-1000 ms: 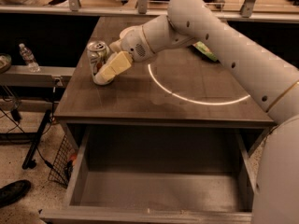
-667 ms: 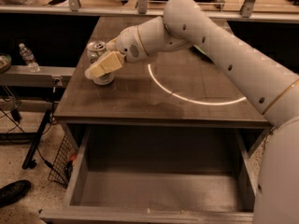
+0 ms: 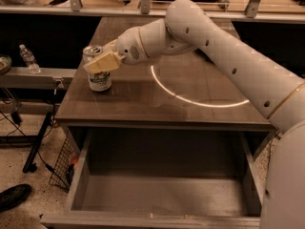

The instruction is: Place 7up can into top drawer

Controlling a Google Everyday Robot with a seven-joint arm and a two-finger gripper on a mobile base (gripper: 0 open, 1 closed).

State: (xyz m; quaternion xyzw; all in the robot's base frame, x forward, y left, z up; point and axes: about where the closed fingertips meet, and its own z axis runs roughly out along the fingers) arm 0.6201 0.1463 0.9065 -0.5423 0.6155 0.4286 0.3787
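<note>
The 7up can (image 3: 99, 78) stands upright on the grey table (image 3: 157, 104) near its left front corner. My gripper (image 3: 102, 62) is at the can's upper half, reaching in from the right, and its cream tip covers part of the can just below the rim. The can's base rests on the table. The top drawer (image 3: 78, 178) is pulled out wide open below the table's front edge, and its inside is bare.
My white arm crosses the table from the right. A bright ring of light (image 3: 190, 98) lies on the tabletop. A clear water bottle (image 3: 28, 58) stands on a bench at left. A wire basket (image 3: 61, 170) and a dark shoe (image 3: 14, 197) are on the floor at left.
My gripper has moved left at about the same height, and is now at the can's upper half. The can has stayed on the table.
</note>
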